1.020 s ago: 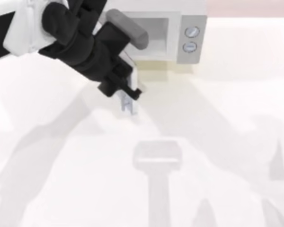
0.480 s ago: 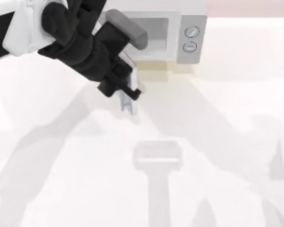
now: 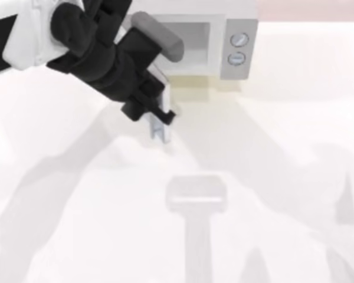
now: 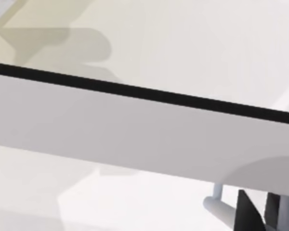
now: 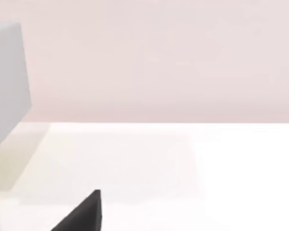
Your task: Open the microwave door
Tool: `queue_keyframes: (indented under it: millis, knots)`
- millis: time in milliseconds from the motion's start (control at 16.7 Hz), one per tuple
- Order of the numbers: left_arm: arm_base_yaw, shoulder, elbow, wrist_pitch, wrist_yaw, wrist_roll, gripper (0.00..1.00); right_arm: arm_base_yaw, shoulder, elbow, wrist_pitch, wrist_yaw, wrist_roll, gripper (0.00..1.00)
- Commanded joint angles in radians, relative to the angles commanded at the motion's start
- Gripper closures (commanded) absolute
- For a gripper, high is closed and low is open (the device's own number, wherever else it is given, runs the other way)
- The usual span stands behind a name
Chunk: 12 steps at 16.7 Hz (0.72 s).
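The microwave [image 3: 224, 12] stands at the back of the table, its two round knobs [image 3: 238, 50] on the right-hand panel and its pale interior [image 3: 192, 44] showing. The microwave door [image 3: 166, 94] is swung out toward the front, seen edge-on. My left gripper [image 3: 167, 113] is shut on the door's pale handle [image 3: 159, 131] at the free edge. In the left wrist view the door [image 4: 135, 134] fills the middle as a grey band, with the handle bar [image 4: 221, 211] between dark fingers [image 4: 250, 219]. Only one dark fingertip [image 5: 89, 211] of my right gripper shows.
The right wrist view shows the microwave's grey side [image 5: 5, 82] and the pale tabletop [image 5: 183, 159] against a pink wall. Arm shadows lie across the white table [image 3: 271, 177] in front of the microwave. The right arm is outside the top view.
My left gripper and the door's free edge have shifted very slightly to the left. Nothing else has moved.
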Motion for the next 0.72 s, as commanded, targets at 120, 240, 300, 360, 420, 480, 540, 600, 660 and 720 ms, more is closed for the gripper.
queue_keyframes:
  millis: [120, 240, 300, 360, 420, 480, 540, 600, 660, 720]
  knots:
    - [0.0, 0.0, 0.0, 0.0, 0.0, 0.0, 1.0, 0.0, 0.0, 0.0, 0.0, 0.0, 0.0, 0.0]
    - [0.0, 0.0, 0.0, 0.0, 0.0, 0.0, 1.0, 0.0, 0.0, 0.0, 0.0, 0.0, 0.0, 0.0]
    - [0.0, 0.0, 0.0, 0.0, 0.0, 0.0, 1.0, 0.0, 0.0, 0.0, 0.0, 0.0, 0.0, 0.0]
    - [0.0, 0.0, 0.0, 0.0, 0.0, 0.0, 1.0, 0.0, 0.0, 0.0, 0.0, 0.0, 0.0, 0.0]
    - [0.0, 0.0, 0.0, 0.0, 0.0, 0.0, 1.0, 0.0, 0.0, 0.0, 0.0, 0.0, 0.0, 0.0]
    - [-0.004, 0.003, -0.003, -0.001, 0.005, -0.002, 1.0, 0.0, 0.0, 0.0, 0.0, 0.0, 0.0, 0.0]
    - [-0.002, 0.002, -0.003, -0.001, 0.007, 0.001, 1.0, 0.0, 0.0, 0.0, 0.0, 0.0, 0.0, 0.0]
    - [0.003, 0.001, -0.005, -0.005, 0.012, 0.013, 1.0, 0.0, 0.0, 0.0, 0.0, 0.0, 0.0, 0.0]
    - [0.011, -0.002, -0.008, -0.009, 0.021, 0.032, 1.0, 0.0, 0.0, 0.0, 0.0, 0.0, 0.0, 0.0]
    - [0.021, -0.007, -0.011, -0.015, 0.032, 0.057, 1.0, 0.0, 0.0, 0.0, 0.0, 0.0, 0.0, 0.0]
